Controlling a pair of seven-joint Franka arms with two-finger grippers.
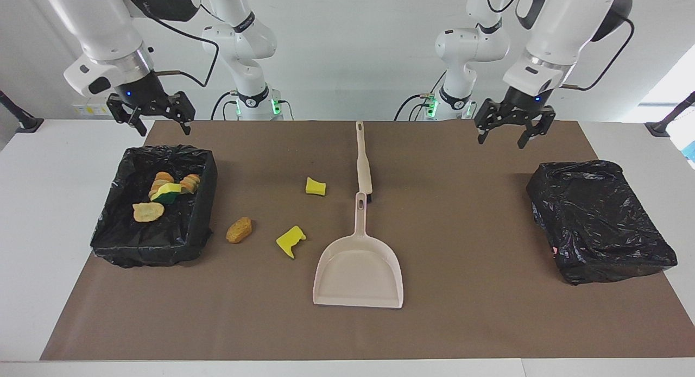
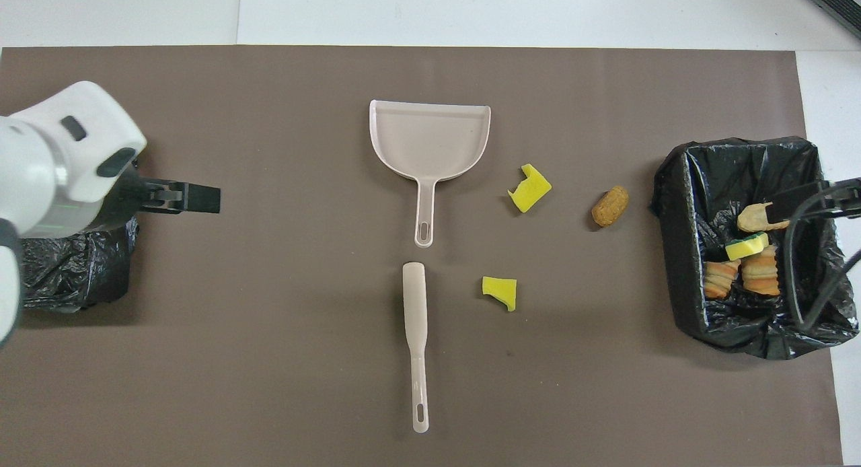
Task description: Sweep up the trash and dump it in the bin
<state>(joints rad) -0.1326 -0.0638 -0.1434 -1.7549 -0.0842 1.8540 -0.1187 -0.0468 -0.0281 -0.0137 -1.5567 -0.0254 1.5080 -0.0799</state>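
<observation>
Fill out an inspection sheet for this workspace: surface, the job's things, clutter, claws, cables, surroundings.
Surface: brown mat over a white table.
Job's things: three scraps lie on the mat: a yellow scrap beside the brush, a second yellow scrap and a tan scrap between the dustpan and the open bin. Four scraps lie in that bin. The dustpan is empty.
Clutter: a crumpled black bag at the left arm's end.
Claws: left claw open, empty, raised over the mat; right claw open, empty, raised by the open bin.
Cables: black cable along the right arm.
Surroundings: white wall; small black fixtures at the table's edges.
</observation>
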